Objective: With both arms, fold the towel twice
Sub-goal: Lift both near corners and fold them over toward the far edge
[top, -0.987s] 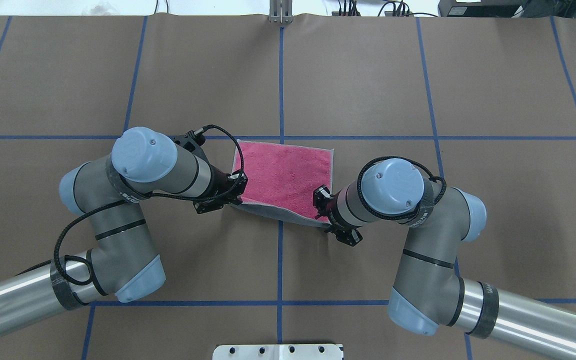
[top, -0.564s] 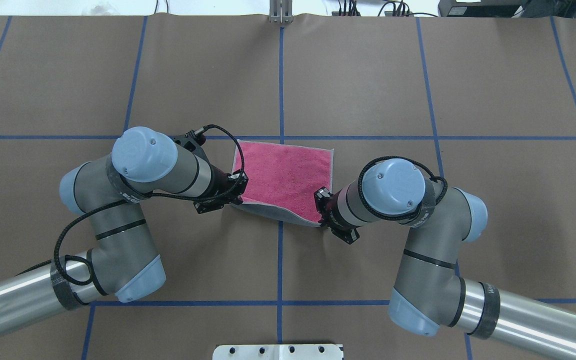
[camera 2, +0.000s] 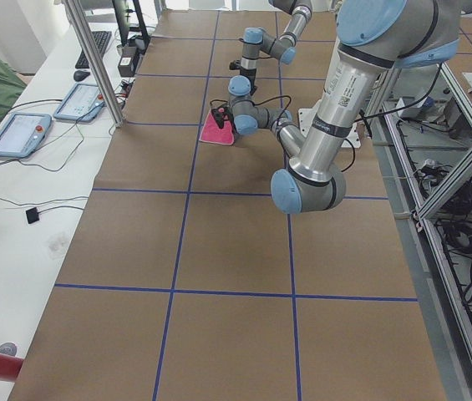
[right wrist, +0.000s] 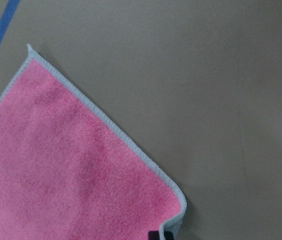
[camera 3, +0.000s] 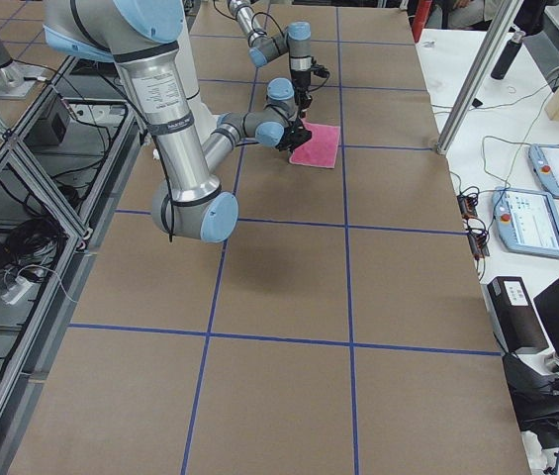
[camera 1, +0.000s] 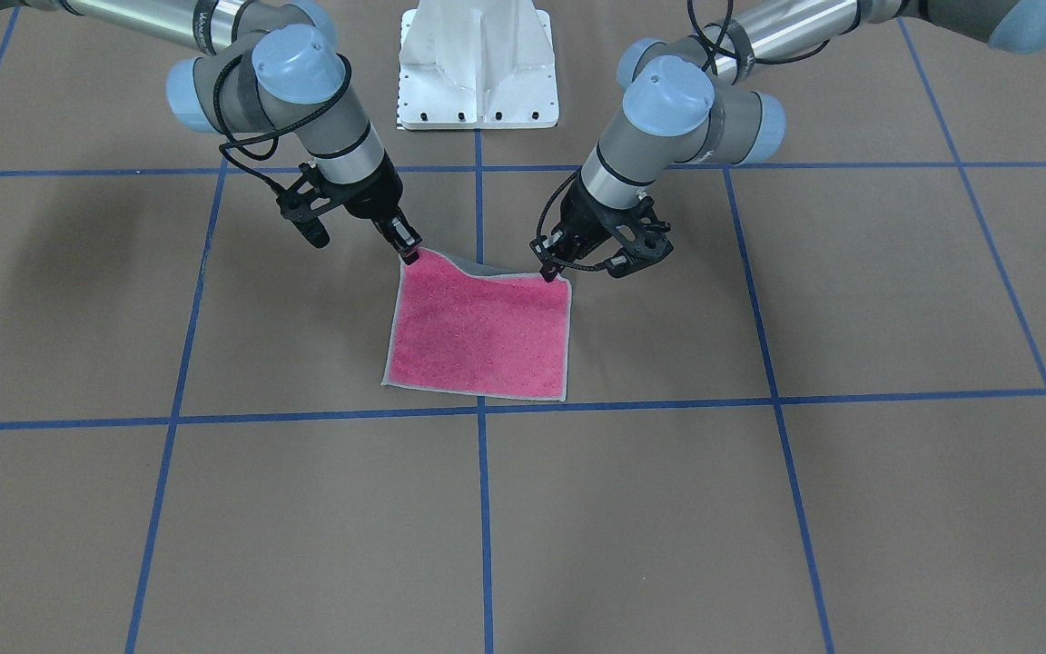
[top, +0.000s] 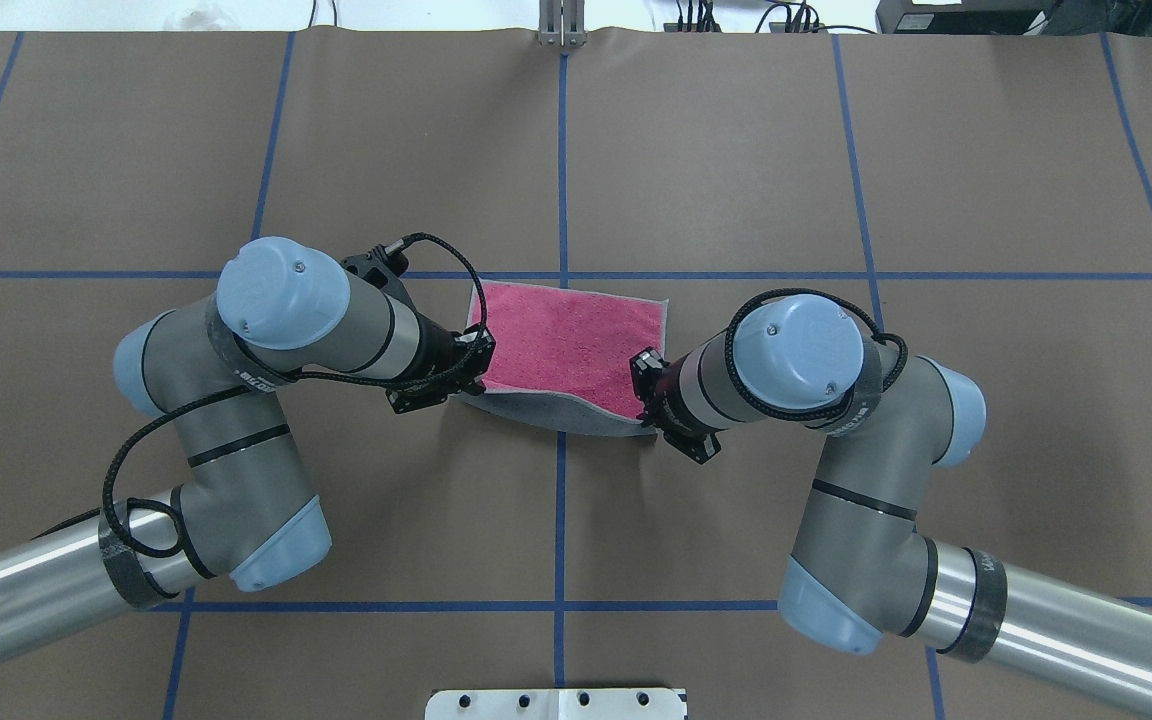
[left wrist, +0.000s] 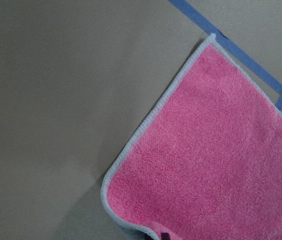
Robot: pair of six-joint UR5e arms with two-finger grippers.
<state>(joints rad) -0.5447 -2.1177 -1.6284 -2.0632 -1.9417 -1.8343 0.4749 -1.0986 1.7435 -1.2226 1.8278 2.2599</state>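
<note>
Left tool point(camera 1: 548, 269) and right tool point(camera 1: 409, 253) each pinch a raised near corner of the towel point(camera 1: 479, 334); its far edge lies flat on the table point(camera 1: 759, 500).

table point(top: 736, 150): brown, blue tape grid point(top: 563, 150) | side bench point(camera 2: 18, 217): white, two tablets point(camera 2: 18, 134)

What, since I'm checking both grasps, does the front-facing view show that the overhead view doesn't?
Front-facing only: the left gripper and right gripper, each pinched shut on a robot-side corner of the towel, whose far edge lies flat on the table. Overhead only: the raised edge's grey underside as a long band sagging between the corners; the arms hide the grasps there. Both: pink face up, robot-side edge raised, one arm at each corner.
</note>
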